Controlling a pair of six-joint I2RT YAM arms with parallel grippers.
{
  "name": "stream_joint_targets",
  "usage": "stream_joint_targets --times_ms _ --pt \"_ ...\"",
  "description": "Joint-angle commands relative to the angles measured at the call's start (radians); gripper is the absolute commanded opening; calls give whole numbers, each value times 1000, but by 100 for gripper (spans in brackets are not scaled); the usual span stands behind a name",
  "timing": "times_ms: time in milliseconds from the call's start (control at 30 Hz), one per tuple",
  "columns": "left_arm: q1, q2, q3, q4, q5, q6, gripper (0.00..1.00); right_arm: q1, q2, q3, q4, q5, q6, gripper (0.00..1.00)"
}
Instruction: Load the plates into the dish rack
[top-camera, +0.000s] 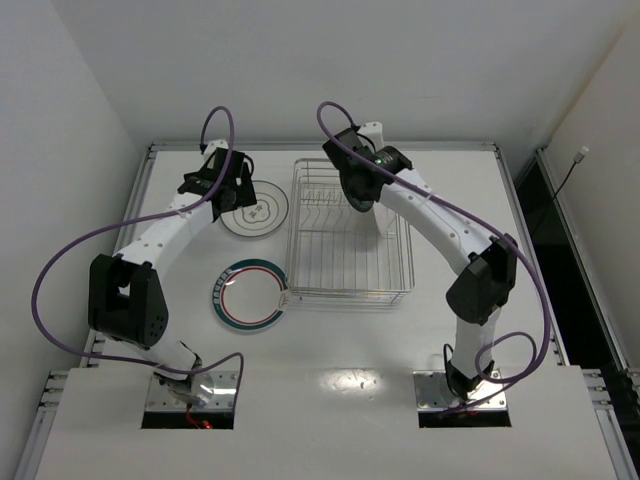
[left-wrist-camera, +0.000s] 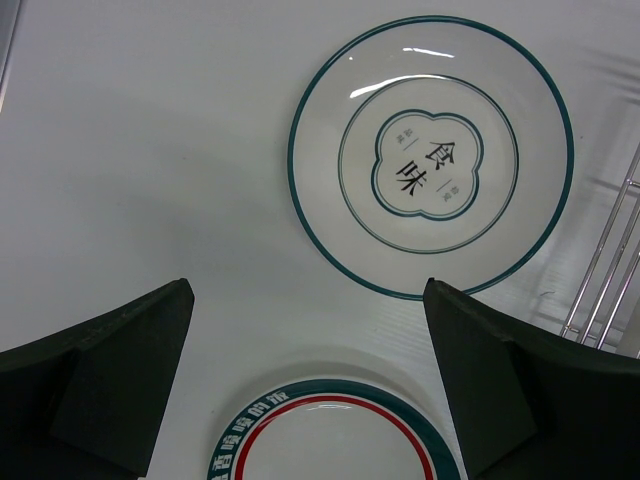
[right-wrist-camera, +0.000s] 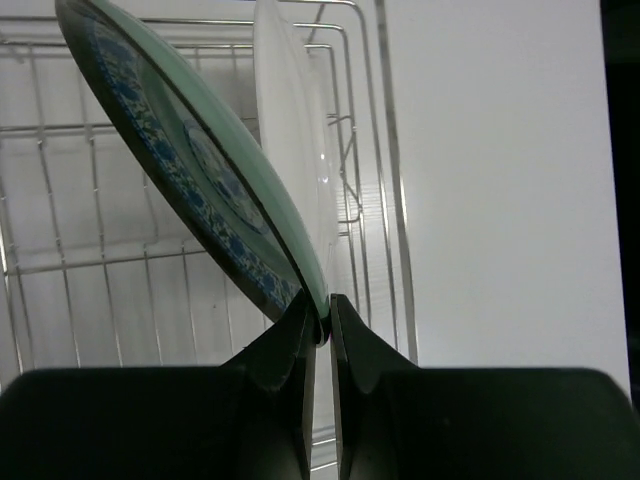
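The blue patterned plate (right-wrist-camera: 200, 170), pinched at its rim by the closed right gripper (right-wrist-camera: 320, 320) and tilted over the dish rack (right-wrist-camera: 388, 150), is best brought upright and lowered beside the standing white plate (right-wrist-camera: 295, 130) (without knocking it), while the left gripper (left-wrist-camera: 308, 300) is kept wide and empty above the teal-rimmed plate (left-wrist-camera: 430, 155).

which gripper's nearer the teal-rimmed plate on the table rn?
Left. The left gripper hovers open right next to the teal-rimmed plate; the right gripper is over the dish rack, shut on the blue patterned plate.
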Motion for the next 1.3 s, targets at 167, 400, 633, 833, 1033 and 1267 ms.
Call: stream_joint_targets --times_ms 167,400,633,833,1033,1267 --pt "4 7 41 3 -5 4 100 -45 -57 24 -70 199 14 0" --pt "4 7 41 3 -5 4 100 -72 -92 -25 -73 210 -5 0" --pt "4 7 41 3 -5 4 100 -83 -40 -45 -64 167 -5 0" --pt "4 7 41 3 -5 4 100 -92 26 -45 -55 136 -5 0" --pt "4 7 41 3 -5 4 100 -92 81 -36 -55 116 23 0" --pt "4 -2 41 3 -5 4 100 -101 123 -45 -55 87 54 0"
